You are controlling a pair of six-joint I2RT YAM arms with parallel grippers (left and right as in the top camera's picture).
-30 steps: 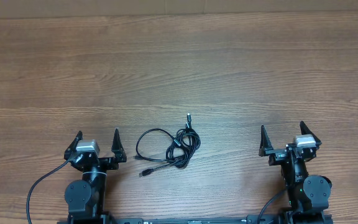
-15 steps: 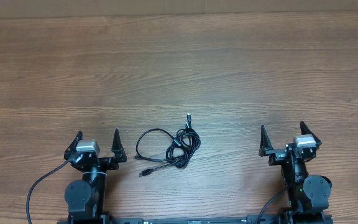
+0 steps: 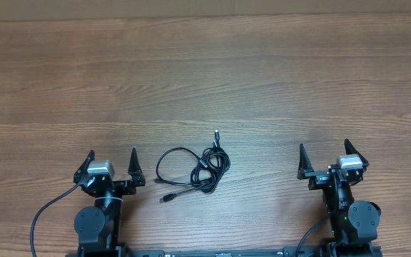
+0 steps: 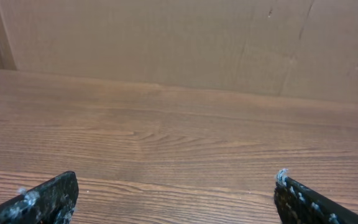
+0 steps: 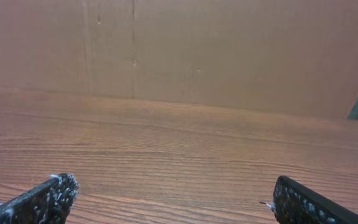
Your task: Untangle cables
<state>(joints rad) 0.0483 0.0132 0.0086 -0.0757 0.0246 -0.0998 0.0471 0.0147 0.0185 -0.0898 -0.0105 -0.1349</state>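
I see the cables (image 3: 209, 164) just right of my left gripper (image 3: 112, 153), far from the right gripper (image 3: 324, 146); both are wide open and empty.

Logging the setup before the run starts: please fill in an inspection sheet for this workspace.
Surface: wood-grain table, flat, no marks seen.
Job's things: cables, thin black cords in one small tangled bundle between the arms, nearer the left one; a plug end points toward the far edge.
Clutter: nothing seen.
Grippers: left gripper open, holding nothing; right gripper open, holding nothing; both apart from the bundle.
Cables: left arm wire and right arm wire, thicker, by the bases, clear of the bundle.
Surroundings: cardboard wall along the table's far edge.
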